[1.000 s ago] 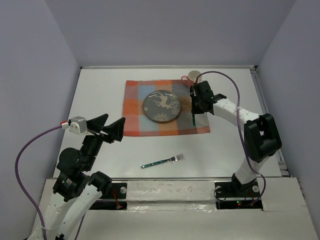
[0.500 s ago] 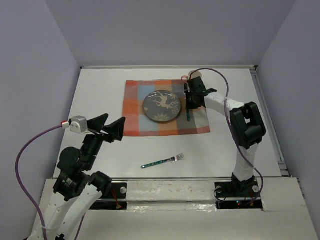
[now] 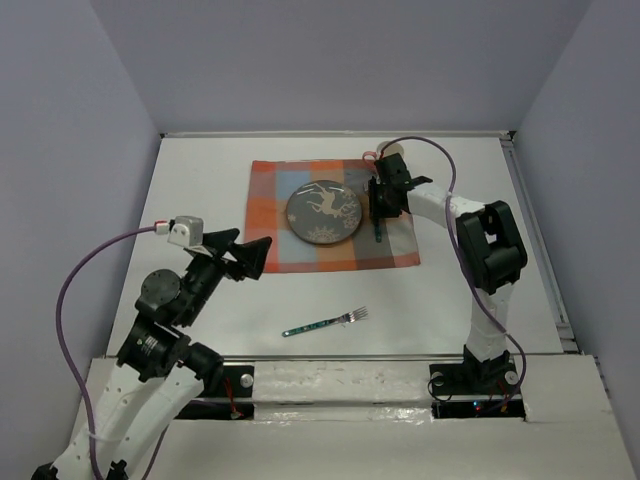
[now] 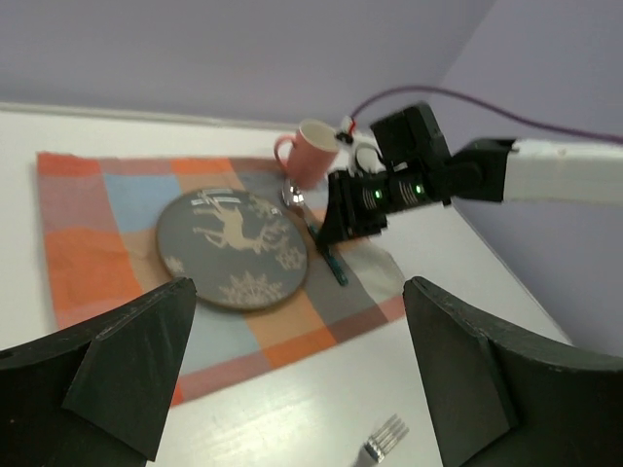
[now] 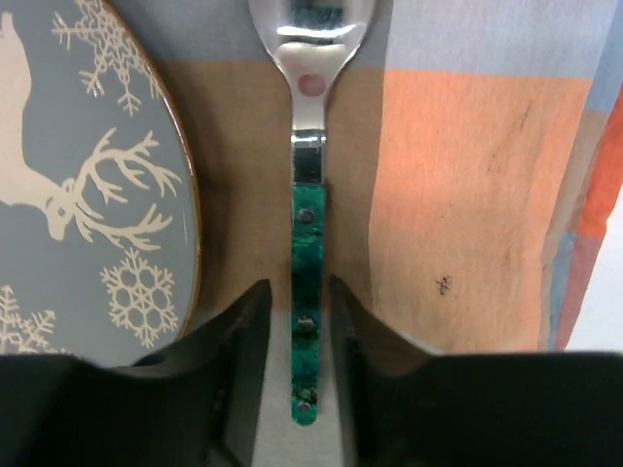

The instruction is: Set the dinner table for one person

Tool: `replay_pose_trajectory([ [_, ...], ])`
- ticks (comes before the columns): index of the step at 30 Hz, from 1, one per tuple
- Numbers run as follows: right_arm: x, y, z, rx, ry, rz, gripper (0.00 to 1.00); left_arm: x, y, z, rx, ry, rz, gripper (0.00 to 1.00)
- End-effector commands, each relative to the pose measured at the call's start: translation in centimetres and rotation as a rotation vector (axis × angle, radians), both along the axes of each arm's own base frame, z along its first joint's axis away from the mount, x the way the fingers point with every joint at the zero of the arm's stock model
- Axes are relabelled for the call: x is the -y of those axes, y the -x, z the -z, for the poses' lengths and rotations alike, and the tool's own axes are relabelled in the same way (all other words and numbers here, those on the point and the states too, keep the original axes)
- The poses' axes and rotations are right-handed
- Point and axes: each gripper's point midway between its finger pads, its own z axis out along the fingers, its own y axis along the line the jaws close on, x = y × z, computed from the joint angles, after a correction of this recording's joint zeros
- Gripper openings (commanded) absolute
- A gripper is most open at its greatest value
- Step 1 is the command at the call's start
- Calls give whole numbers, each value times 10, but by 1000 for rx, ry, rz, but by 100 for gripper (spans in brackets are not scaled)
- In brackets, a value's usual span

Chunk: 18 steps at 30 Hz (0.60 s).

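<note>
Right wrist view: the light, stiff, slippery green-handled steel spoon [image 5: 307,224] lies on the plaid cloth placemat [image 5: 458,195] on the white counter [image 3: 200,200]; right jaws stand parted astride its handle, likely the best hold; left jaws wide open

We see the dinner table [image 3: 430,300] in matte white. The placemat [image 3: 272,215] is plaid: orange, grey and pale blue squares. The plate [image 3: 323,212] is slate blue-grey with a brown rim, patterned with a white stag and snowflakes. The spoon [image 5: 308,233] and fork [image 3: 322,324] have mottled green handles and silver heads. The mug [image 4: 313,151] is pink, the walls [image 3: 330,60] lavender.
</note>
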Motion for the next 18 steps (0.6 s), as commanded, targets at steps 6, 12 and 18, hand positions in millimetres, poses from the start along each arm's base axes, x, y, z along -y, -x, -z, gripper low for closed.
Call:
replay_pose_trajectory([
  [6, -5, -3, -46, 97, -79, -5, 52, 57, 24, 52, -373, -126, 341, 99],
  [12, -13, 26, -101, 191, -215, -65, 52, 65, 48, 131, -698, -234, 449, 99],
  [18, -11, 64, -129, 256, -304, -111, 52, 74, 56, 181, -838, -404, 442, 99],
])
